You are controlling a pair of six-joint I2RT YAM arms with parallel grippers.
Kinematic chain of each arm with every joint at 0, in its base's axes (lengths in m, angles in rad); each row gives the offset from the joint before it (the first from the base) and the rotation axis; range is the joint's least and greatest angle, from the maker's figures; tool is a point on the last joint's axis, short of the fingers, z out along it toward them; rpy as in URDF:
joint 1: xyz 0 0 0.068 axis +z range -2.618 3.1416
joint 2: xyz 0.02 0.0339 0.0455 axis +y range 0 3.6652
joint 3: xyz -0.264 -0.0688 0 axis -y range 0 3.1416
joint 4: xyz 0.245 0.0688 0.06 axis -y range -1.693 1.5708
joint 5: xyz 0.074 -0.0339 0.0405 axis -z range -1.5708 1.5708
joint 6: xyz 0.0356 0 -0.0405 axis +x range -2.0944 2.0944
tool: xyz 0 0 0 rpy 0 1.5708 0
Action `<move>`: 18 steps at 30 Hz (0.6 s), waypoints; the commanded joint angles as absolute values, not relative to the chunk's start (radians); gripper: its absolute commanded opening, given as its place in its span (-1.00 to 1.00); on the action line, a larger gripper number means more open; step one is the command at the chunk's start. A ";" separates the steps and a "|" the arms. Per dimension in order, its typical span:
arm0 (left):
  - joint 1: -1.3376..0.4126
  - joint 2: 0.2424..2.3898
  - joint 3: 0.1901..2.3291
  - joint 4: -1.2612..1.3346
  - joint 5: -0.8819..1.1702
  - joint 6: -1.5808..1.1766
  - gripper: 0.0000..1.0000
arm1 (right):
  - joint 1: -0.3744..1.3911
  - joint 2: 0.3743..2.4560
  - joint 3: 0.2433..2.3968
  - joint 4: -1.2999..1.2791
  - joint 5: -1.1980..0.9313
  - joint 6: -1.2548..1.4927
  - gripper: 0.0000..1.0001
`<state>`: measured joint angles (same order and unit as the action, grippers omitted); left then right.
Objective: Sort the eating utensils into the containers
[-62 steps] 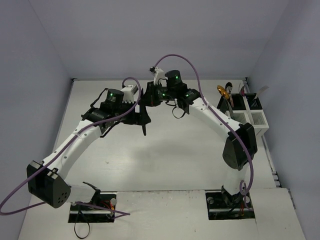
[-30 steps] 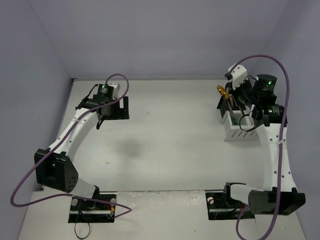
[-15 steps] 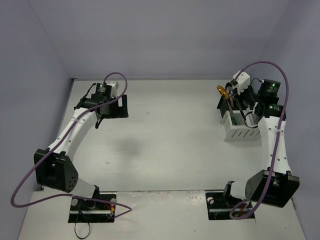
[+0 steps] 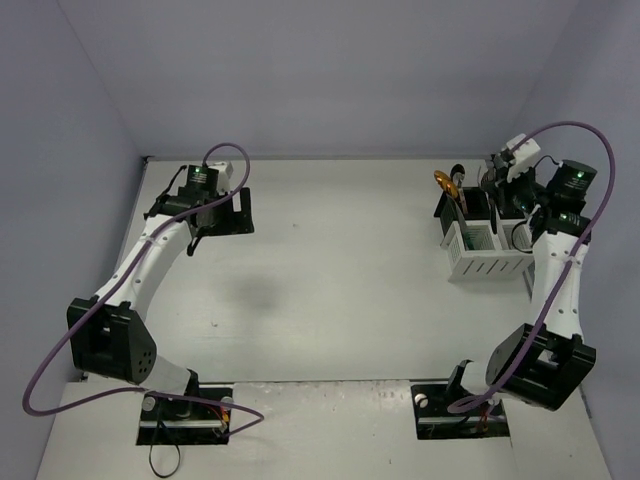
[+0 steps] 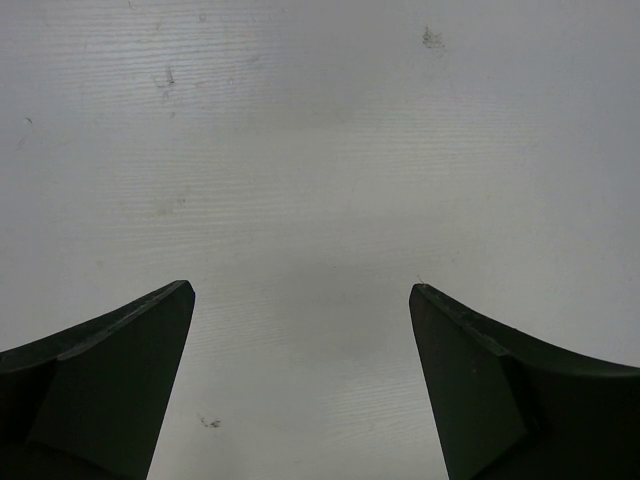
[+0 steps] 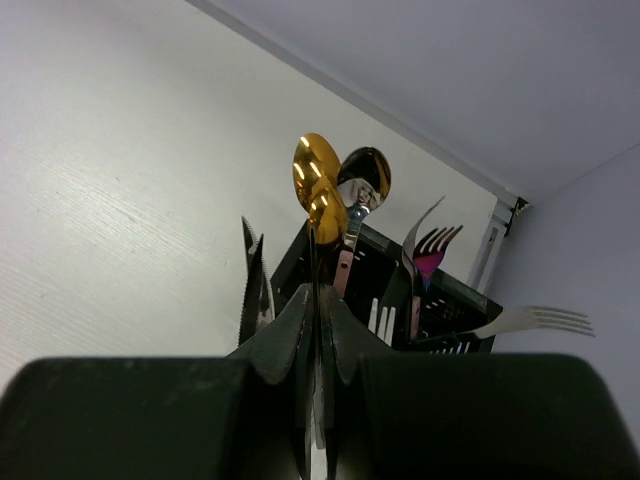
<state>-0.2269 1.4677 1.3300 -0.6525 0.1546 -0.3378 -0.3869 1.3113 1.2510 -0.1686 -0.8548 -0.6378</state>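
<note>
Overhead and wrist views of a two-arm cutlery sort, which looked close to finished. Your right hand (image 6: 318, 296) was at the containers (image 4: 487, 262) by the right edge of the tabletop (image 5: 320, 120), with its fingers pressed to a narrow slit. In the wrist view the stem of a gold spoon (image 6: 316, 182) lined up with that slit, so it was unclear whether anything thin was pinched there. The eating utensils (image 4: 447, 186) stood upright in the joined bins. The gold spoon and a dark mirrored spoon (image 6: 366, 174) rose from the black bin (image 6: 372, 268), with a pink-tinted fork (image 6: 433, 246) beside them. Serrated knives (image 6: 252, 285) stood at the left of that view, and one silver fork (image 6: 535, 320) leaned out sideways to the right. Your left hand (image 5: 300, 290) was spread wide over bare tabletop at the far left, well apart from the bins, holding nothing. From above, no loose piece showed on the tabletop. The likely risk was that the right hand sat close to the handles, so a sideways pull could catch the leaning fork or a spoon bowl. That could tip the bins or flick a piece out. If something was pinched, opening the fingers there could drop it into the wrong compartment.
</note>
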 commanded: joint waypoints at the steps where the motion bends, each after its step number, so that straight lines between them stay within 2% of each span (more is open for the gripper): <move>1: -0.210 1.452 1.365 -0.614 0.171 -0.348 0.75 | -0.472 1.337 1.279 -0.050 -0.997 -0.563 -1.00; 18: -0.189 1.458 1.354 -0.597 0.183 -0.370 0.75 | -0.513 1.334 1.260 0.029 -1.100 -0.415 -1.00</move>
<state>-0.2052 1.4731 1.3300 -0.6459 0.1740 -0.3520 -0.5148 1.3502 1.2377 -0.1003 -1.0404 -0.4721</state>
